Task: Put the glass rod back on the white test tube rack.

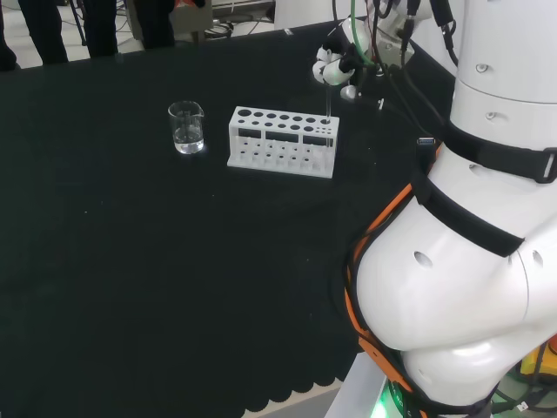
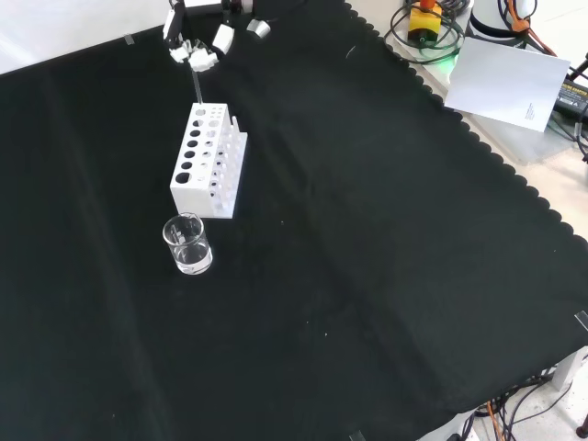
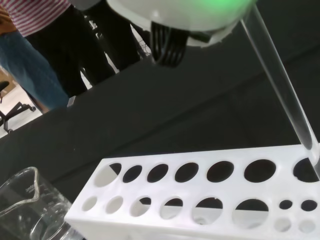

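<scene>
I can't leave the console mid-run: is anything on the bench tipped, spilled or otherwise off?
Nothing stands out. The white test tube rack and the small clear glass beaker both stand upright on the black cloth, with no spill visible. The clear glass rod held by the hand leans, its tip at an end hole of the rack.

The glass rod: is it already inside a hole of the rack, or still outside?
Just entering. In the wrist view the glass rod slants down, its tip at an end hole of the white rack; depth cannot be told.

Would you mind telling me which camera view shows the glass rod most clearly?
The wrist view: the glass rod runs large across it, its tip at the white test tube rack. In the front view it's a thin line under the hand; in the head view, a faint streak.
</scene>
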{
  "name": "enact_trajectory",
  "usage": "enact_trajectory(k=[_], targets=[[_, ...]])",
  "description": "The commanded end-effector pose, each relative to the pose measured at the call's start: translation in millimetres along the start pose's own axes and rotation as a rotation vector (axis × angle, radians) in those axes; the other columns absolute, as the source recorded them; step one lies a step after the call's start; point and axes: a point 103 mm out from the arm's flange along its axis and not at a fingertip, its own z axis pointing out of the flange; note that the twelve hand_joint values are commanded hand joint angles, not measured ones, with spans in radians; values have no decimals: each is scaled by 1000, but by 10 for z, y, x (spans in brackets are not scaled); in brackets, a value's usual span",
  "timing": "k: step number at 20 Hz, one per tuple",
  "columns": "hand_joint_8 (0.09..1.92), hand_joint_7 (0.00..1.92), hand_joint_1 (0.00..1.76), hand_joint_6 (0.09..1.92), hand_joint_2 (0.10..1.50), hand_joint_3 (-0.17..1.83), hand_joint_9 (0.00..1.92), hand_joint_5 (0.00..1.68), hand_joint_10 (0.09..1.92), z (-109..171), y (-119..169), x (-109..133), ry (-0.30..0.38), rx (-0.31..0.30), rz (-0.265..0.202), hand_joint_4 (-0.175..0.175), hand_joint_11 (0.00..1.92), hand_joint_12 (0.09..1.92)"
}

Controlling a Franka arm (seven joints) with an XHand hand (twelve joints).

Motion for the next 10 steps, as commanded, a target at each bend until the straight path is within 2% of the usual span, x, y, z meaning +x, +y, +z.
enact_trajectory(k=[1,4,5,7,10], targets=[[1015,1228,1306,957,620,850,1596,1061,879,49,9,14,1,62,2,-160,1671,748],[961,1175,1280,1023,738,663,1612,1002,872,42,-6,0,-13,66,9,-92,1706,820],[937,1159,1324,1018,742,626,1624,940,879,37,-11,-2,-16,65,10,-118,1720,874],[923,1026,1399,1013,575,807,1651,822,894,26,-18,-6,-21,67,12,-159,1754,968],[913,909,1427,1015,447,973,1691,718,911,11,-20,-11,-24,72,14,-174,1804,1024]])
